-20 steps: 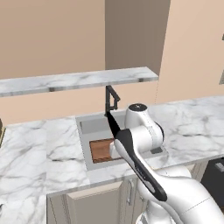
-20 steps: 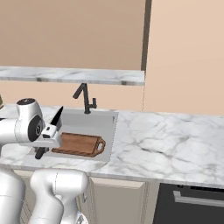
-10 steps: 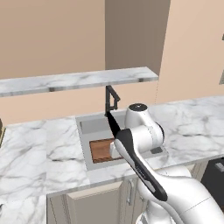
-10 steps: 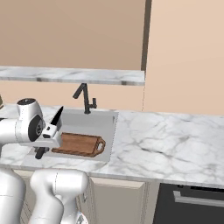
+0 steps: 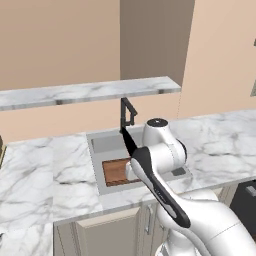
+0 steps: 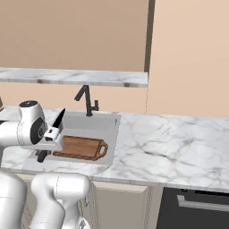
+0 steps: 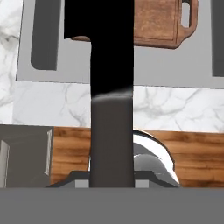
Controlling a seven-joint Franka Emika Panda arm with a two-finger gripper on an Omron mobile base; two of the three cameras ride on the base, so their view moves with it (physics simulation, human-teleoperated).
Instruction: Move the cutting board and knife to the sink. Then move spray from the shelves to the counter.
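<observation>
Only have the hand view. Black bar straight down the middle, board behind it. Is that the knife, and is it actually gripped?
Observer: Yes, it's the knife. In the right base view the tool is shut on its handle, with the blade angled up toward the faucet.
Operator: Is it in the sink, or above it?
Observer: Above. Both base views show it held in the air over the sink, with the blade tip well above counter level.
Operator: Board status?
Observer: The cutting board lies flat on the basin floor, below the counter, with its cut-out handle at the end away from the tool.
</observation>
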